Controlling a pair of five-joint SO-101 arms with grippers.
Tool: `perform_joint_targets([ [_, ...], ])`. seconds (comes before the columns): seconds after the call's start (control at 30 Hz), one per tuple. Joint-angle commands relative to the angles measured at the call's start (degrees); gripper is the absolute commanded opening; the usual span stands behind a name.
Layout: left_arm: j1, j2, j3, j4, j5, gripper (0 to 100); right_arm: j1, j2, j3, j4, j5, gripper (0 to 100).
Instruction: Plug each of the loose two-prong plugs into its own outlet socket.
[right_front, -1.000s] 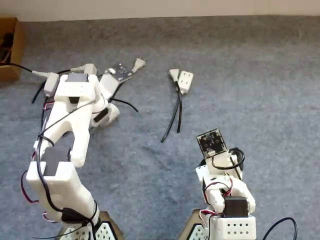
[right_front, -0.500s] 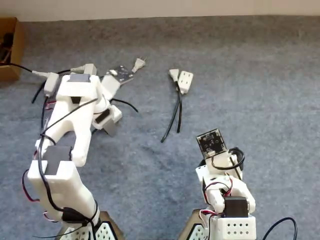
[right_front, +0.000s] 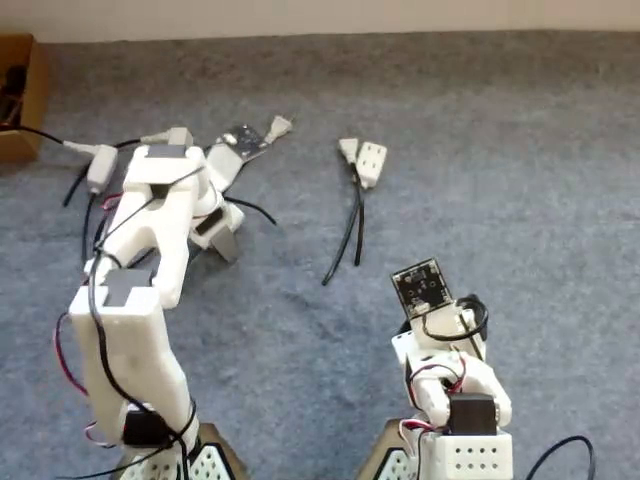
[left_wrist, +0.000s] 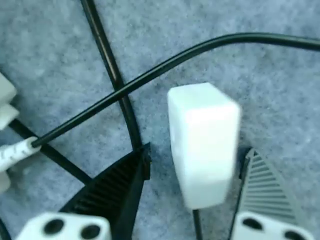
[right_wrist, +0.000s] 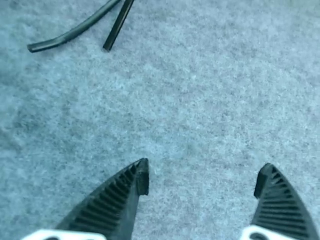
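From the high view, my left arm (right_front: 150, 235) stretches toward the far left part of the grey carpeted counter (right_front: 520, 150). My right arm (right_front: 450, 370) sits folded at the near edge. A small white plug-and-socket pair (right_front: 364, 160) lies toward the far edge, near its middle.

In the left wrist view, my left end effector (left_wrist: 196, 162) is spread wide and grips nothing. A white rectangular outlet socket (left_wrist: 202, 135) lies between its fingers, beside crossing black cords (left_wrist: 115, 75).

In the right wrist view, my right end effector (right_wrist: 202, 182) gapes open and empty over the carpet, with two black cord ends (right_wrist: 75, 30) beyond it.

carpet (right_wrist: 200, 90): fuzzy matt cloth | white block (left_wrist: 202, 140): smooth plastic | cord (left_wrist: 100, 40): glossy
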Motion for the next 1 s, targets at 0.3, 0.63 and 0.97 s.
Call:
perform_joint_targets([
  [0.3, -0.57, 0.66, -16.48, 15.91, -0.18, 0, -0.57, -1.1, 6.55, -0.84, 0.97, 33.2],
  [0.63, 6.2, -11.3, -8.22, 34.81, -4.31, 0, -0.57, -1.1, 6.55, -0.92, 0.97, 33.2],
  [0.97, 21.41, -45.93, 40.22, 17.85, -28.57, 0, -0.57, -1.1, 6.55, -0.92, 0.97, 33.2],
])
